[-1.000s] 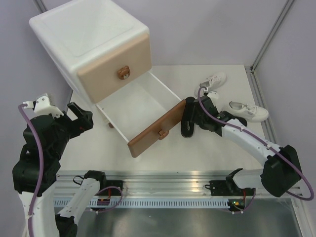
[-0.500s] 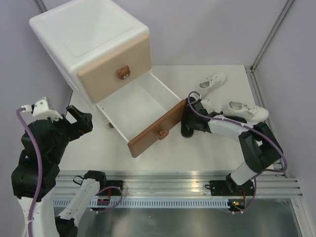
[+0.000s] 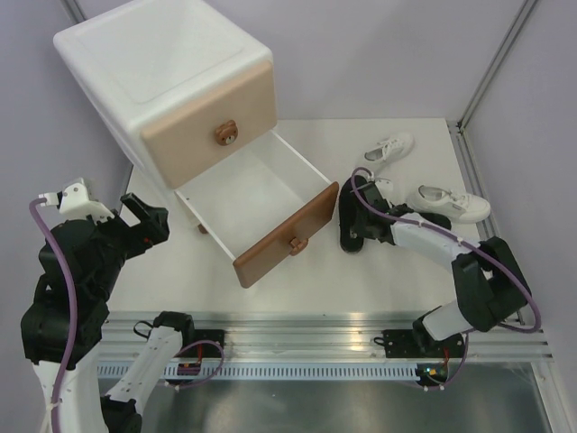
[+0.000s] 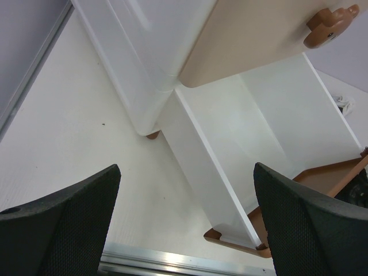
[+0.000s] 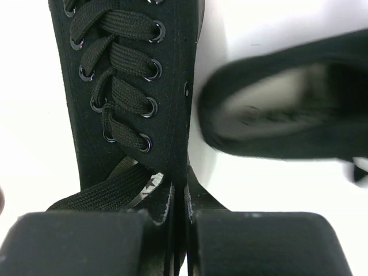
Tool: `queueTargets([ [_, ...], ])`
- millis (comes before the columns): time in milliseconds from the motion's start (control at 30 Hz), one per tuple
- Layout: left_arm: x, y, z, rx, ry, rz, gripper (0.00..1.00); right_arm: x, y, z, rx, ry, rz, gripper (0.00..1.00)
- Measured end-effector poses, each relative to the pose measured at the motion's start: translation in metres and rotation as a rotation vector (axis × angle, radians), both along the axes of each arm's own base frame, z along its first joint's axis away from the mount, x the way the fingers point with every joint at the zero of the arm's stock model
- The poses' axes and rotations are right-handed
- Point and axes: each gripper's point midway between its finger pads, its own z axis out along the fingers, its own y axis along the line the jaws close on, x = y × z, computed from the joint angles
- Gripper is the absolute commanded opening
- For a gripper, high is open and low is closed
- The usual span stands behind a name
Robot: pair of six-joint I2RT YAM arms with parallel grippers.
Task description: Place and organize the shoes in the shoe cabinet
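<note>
Clamped now with the right gripper [image 3: 352, 219] on the side wall of a black shoe [image 3: 349, 239] — a second ago spread well apart above that same shoe, half a second ago only partly narrowed. Plain from the wrist view: pads [image 5: 80, 241] pressed together on the thin fabric edge beside the laces, no gap left. Elbow also folded lower, toward 4 o'clock.

No lift yet. Shoe flat on the table [image 3: 180, 271], just at 3 o'clock of the open lower drawer [image 3: 236, 200] and its brown front. Second black shoe [image 5: 287, 115] just beside at 3 o'clock in the wrist view, pale insole showing, untouched. One white sneaker [image 3: 389, 147] at 1 o'clock of the black pair, the other white sneaker [image 3: 453, 203] at 3 o'clock, both well apart from the drawer.

Left gripper [image 3: 144, 212] held wide apart on nothing, parked at 9 o'clock of the drawer, facing the cabinet [image 3: 162, 81].

Meaning for the task: grasp secured, first shoe seemingly ready for a lift and a carry toward 9 o'clock into the drawer — nothing stowed so far, all four shoes outside. Likely risk: swing or slip from such a thin-edge pinch.
</note>
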Motion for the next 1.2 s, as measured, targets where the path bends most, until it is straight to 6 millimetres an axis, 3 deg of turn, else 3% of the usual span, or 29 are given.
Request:
queueTargets([
  [367, 0.0, -0.001, -0.001, 0.0, 0.002, -0.003, 1.0, -0.014, -0.035, 0.085, -0.101, -0.124, -0.002, 0.01],
  [533, 0.001, -0.002, -0.001, -0.001, 0.004, -0.011, 1.0, -0.001, -0.047, 0.16, -0.15, -0.246, -0.015, 0.01],
  [700, 0.003, -0.005, -0.002, -0.004, 0.011, -0.024, 1.0, 0.015, -0.041, 0.242, -0.109, -0.404, 0.007, 0.0],
  [800, 0.004, -0.005, -0.002, -0.004, 0.015, -0.027, 1.0, 0.018, -0.028, 0.283, -0.043, -0.476, 0.055, 0.01],
  [933, 0.004, -0.006, -0.003, -0.004, 0.018, -0.029, 1.0, 0.017, 0.007, 0.316, 0.033, -0.532, 0.139, 0.0],
  [1033, 0.004, -0.006, -0.003, -0.004, 0.018, -0.029, 1.0, 0.01, 0.048, 0.323, 0.107, -0.549, 0.201, 0.0],
  [1200, 0.004, -0.006, -0.003, -0.004, 0.017, -0.029, 1.0, -0.007, 0.112, 0.313, 0.224, -0.521, 0.26, 0.0],
])
